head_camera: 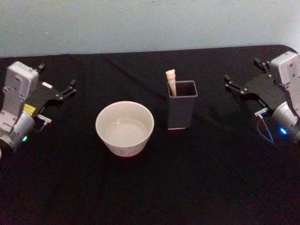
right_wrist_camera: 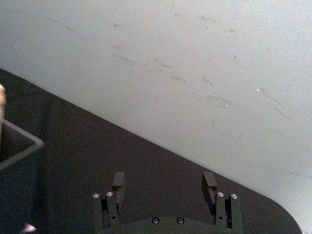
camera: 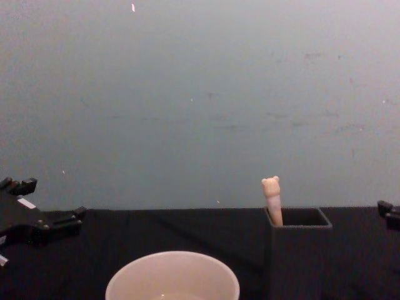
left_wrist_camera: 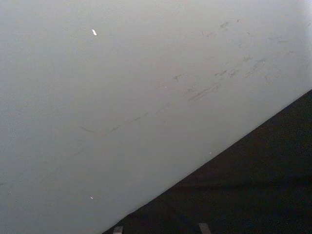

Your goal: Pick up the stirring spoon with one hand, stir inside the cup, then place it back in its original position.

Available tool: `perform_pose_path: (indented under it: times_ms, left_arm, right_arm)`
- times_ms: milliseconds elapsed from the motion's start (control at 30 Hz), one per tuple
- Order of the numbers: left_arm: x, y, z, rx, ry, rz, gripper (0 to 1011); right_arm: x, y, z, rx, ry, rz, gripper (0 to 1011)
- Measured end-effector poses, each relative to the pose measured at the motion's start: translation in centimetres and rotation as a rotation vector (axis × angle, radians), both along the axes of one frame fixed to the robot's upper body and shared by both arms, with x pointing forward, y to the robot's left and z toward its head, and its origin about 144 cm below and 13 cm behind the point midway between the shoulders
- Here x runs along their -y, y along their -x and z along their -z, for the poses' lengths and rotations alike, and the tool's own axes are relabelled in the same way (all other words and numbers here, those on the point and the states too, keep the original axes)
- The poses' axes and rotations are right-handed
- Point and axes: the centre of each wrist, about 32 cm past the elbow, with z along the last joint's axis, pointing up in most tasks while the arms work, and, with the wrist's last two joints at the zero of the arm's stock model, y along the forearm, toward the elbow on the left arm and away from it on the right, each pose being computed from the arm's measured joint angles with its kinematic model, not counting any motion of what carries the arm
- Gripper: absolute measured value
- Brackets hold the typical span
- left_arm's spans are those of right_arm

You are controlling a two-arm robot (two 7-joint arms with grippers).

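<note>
Layout on the table [head_camera: 150, 192]: the cup [head_camera: 124, 129] stands left of centre; the box holder [head_camera: 180, 110] stands near it on the right, slightly farther back, the 2 apart. The stirring spoon [head_camera: 171, 80] stands in the box holder at its back-left corner, handle end above the rim. The left gripper [head_camera: 70, 88] and right gripper [head_camera: 232, 84] flank both, well apart.

The worktop [head_camera: 150, 187] is plain black, and the wall [head_camera: 140, 23] is pale grey-blue with faint dark scuffs. The cup [head_camera: 123, 146] is plain cream. The spoon [head_camera: 171, 80] handle is cream-beige, and the box [head_camera: 179, 115] is dark grey. The left claw [head_camera: 71, 88] is black with a white label, its silver wrist lit green. The right claw [head_camera: 228, 82] is black, its wrist lit blue.
</note>
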Motion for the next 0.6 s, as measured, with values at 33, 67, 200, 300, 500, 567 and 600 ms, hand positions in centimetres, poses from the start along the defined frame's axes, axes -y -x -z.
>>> perform_pose_path:
  times_ms: [33, 67, 200, 300, 500, 567, 600]
  left_arm:
    - [0.0, 0.0, 0.0, 0.000, 0.000, 0.000, 1001]
    - [0.0, 0.0, 0.0, 0.000, 0.000, 0.000, 1001]
    - [0.0, 0.0, 0.0, 0.000, 0.000, 0.000, 1001]
    - [0.0, 0.0, 0.0, 0.000, 0.000, 0.000, 1001]
    - [0.0, 0.0, 0.0, 0.000, 0.000, 0.000, 1001]
    - [0.0, 0.0, 0.0, 0.000, 0.000, 0.000, 1001]
    - [0.0, 0.0, 0.0, 0.000, 0.000, 0.000, 1001]
  right_arm:
    - [-0.2, 0.1, -0.5, -0.005, -0.010, -0.008, 1002]
    - [-0.3, 0.2, -0.8, -0.008, -0.016, -0.011, 1002]
    - [-1.1, 0.8, -2.5, -0.039, -0.053, -0.027, 1003]
    - [-1.6, 1.1, -3.4, -0.058, -0.071, -0.034, 1002]
    - [-2.8, 2.3, -5.5, -0.104, -0.112, -0.067, 1002]
    - [-3.3, 2.7, -6.1, -0.117, -0.126, -0.086, 1002]
    - [-3.4, 2.8, -6.3, -0.122, -0.130, -0.093, 1002]
